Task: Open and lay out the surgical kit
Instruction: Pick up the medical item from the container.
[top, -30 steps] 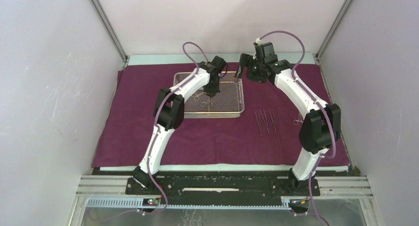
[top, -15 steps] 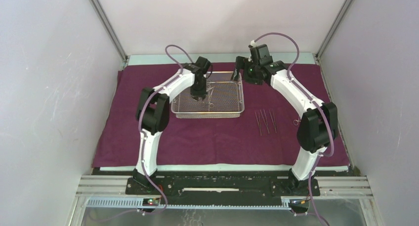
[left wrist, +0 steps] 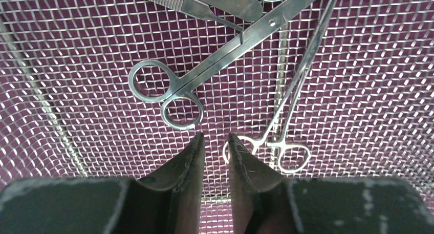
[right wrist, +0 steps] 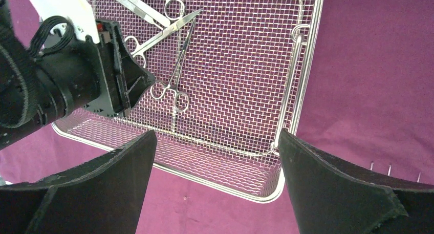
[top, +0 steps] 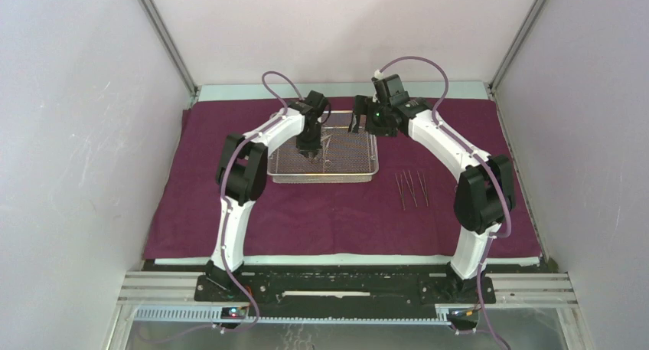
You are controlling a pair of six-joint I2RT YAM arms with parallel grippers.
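Left hand (left wrist: 215, 135), slightly parted and empty, low in the mesh tray (left wrist: 358, 142) beside scissors (left wrist: 225, 52); right hand (right wrist: 216, 135) spread wide

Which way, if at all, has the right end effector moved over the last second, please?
Yes. The right end effector has shifted left, from beside the far right corner of the wire-mesh tray to above it, jaws wide open.
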